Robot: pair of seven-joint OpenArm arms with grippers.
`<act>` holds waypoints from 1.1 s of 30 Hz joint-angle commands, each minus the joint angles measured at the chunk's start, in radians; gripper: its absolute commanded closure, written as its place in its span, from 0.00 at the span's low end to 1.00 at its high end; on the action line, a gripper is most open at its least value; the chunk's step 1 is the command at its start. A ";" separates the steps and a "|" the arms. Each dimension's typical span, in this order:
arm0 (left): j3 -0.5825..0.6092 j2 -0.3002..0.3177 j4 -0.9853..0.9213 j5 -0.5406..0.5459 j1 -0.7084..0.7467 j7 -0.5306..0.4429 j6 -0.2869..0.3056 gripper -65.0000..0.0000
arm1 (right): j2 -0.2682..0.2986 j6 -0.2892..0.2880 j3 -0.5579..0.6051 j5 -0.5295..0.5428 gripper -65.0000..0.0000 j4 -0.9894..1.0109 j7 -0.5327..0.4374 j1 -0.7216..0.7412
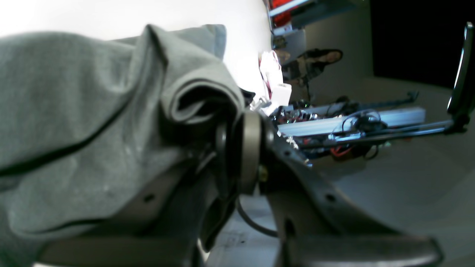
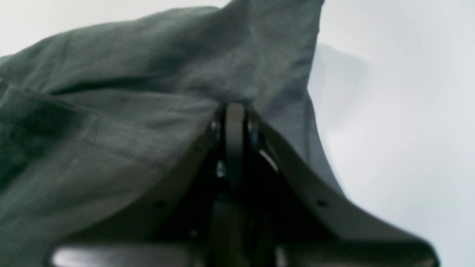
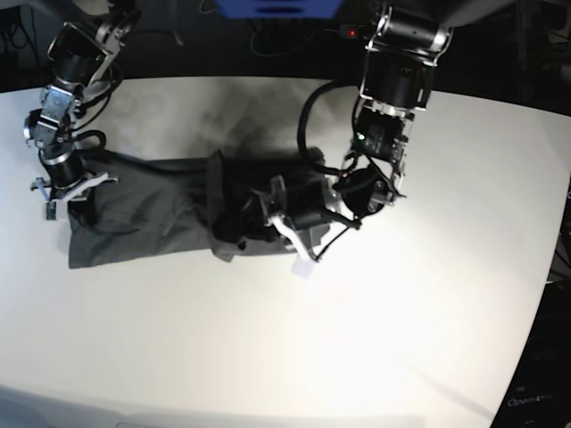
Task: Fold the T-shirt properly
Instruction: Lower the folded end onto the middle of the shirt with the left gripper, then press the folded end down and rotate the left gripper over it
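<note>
In my left wrist view, my left hand (image 1: 241,148) fills the lower centre of the frame, pinched closed on a bunched fold of the T-shirt (image 1: 92,122); the cloth drapes away to the left of the frame. In my right wrist view, my right hand (image 2: 234,122) sits at frame centre, clamped fully closed on a thin edge of the T-shirt (image 2: 130,122), which spreads up and to the left.

In the base view, the T-shirt (image 3: 161,214) lies on the white table (image 3: 401,339) as a band left of centre. Its long axis runs left to right across the frame. My right hand (image 3: 67,192) grips the far left end. My left hand (image 3: 285,214) grips a raised fold partway along the cloth, near frame centre.

Judgement: my right hand holds an end and my left hand a fold partway along, so the coming fold turns on this axis. The slack cloth lies between the hands, and the left end looks flatter than the crumpled right end.
</note>
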State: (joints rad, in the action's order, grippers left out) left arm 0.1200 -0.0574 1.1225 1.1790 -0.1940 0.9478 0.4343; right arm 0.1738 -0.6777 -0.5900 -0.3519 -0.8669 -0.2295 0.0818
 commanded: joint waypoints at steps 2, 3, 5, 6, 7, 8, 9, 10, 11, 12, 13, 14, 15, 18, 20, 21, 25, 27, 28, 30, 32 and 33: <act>-0.001 -0.008 0.021 0.028 -0.025 -0.011 -0.007 0.94 | -0.024 -0.020 0.012 -0.171 0.99 0.033 0.284 -0.052; -0.001 -0.008 0.026 0.028 -0.025 -0.011 -0.022 0.94 | -0.024 -0.020 0.012 -0.171 0.99 0.033 0.284 -0.052; -0.001 -0.009 0.032 0.028 -0.025 -0.011 -0.081 0.94 | -0.024 -0.020 0.012 -0.171 0.99 0.033 0.284 -0.052; -0.001 -0.011 0.051 0.028 -0.025 -0.011 -0.121 0.95 | -0.024 -0.020 0.012 -0.171 0.99 0.033 0.284 -0.052; 0.002 -0.019 0.078 0.020 -0.025 -0.011 -0.163 0.95 | -0.024 -0.020 0.012 -0.171 0.99 0.033 0.284 -0.052; 0.007 -0.022 0.113 0.016 -0.025 -0.011 -0.211 0.95 | -0.024 -0.020 0.012 -0.171 0.99 0.033 0.284 -0.052; 0.031 -0.019 0.152 0.006 -0.022 -0.011 -0.266 0.95 | -0.024 -0.020 0.012 -0.171 0.99 0.033 0.284 -0.053; 0.059 -0.014 0.192 -0.001 -0.023 -0.011 -0.312 0.95 | -0.024 -0.020 0.012 -0.171 0.99 0.033 0.284 -0.053; 0.091 -0.011 0.230 -0.017 -0.025 -0.011 -0.374 0.95 | -0.024 -0.020 0.012 -0.171 0.99 0.033 0.284 -0.053; 0.120 -0.002 0.268 -0.034 -0.026 -0.011 -0.437 0.95 | -0.024 -0.020 0.012 -0.171 0.99 0.033 0.284 -0.053; 0.146 0.003 0.304 -0.049 -0.032 -0.011 -0.500 0.95 | -0.024 -0.020 0.012 -0.171 0.99 0.033 0.284 -0.053; 0.169 0.006 0.336 -0.057 -0.043 -0.011 -0.569 0.95 | -0.024 -0.020 0.012 -0.171 0.99 0.033 0.284 -0.053; 0.197 0.009 0.359 -0.060 -0.054 -0.010 -0.636 0.95 | -0.024 -0.020 0.012 -0.171 0.99 0.033 0.284 -0.053; 0.278 0.023 0.364 -0.060 -0.101 0.021 -0.848 0.95 | -0.024 -0.020 0.012 -0.171 0.99 0.033 0.284 -0.053; 0.310 0.026 0.331 -0.057 -0.140 0.046 -0.934 0.95 | -0.026 -0.020 0.012 -0.171 0.99 0.033 0.284 -0.053; 0.321 0.026 0.313 -0.058 -0.150 0.060 -0.958 0.95 | -0.026 -0.020 0.012 -0.171 0.99 0.033 0.284 -0.053; 0.335 0.026 0.275 -0.060 -0.166 0.072 -1.018 0.95 | -0.026 -0.020 0.012 -0.171 0.99 0.033 0.284 -0.053; 0.340 0.026 0.267 -0.063 -0.172 0.070 -1.056 0.95 | -0.038 -0.020 0.012 -0.171 0.99 0.033 0.284 -0.053; 0.349 0.026 0.265 -0.067 -0.173 0.070 -1.078 0.95 | -0.041 -0.020 0.014 -0.171 0.99 0.033 0.284 -0.055; 0.364 0.023 0.279 -0.107 -0.173 0.070 -1.124 0.95 | -0.043 -0.020 0.014 -0.171 0.99 0.033 0.284 -0.055; 0.364 0.014 0.298 -0.152 -0.177 0.070 -1.132 0.95 | -0.046 -0.020 0.014 -0.171 0.99 0.033 0.284 -0.055; 0.366 0.001 0.310 -0.170 -0.177 0.073 -1.132 0.95 | -0.046 -0.020 0.014 -0.171 0.99 0.033 0.284 -0.055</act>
State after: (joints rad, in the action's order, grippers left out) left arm 0.4866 -0.0357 1.4067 0.9848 -0.3405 1.0130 -0.7067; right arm 0.1619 -0.6682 -0.5884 -0.3439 -0.8692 -0.2378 0.0765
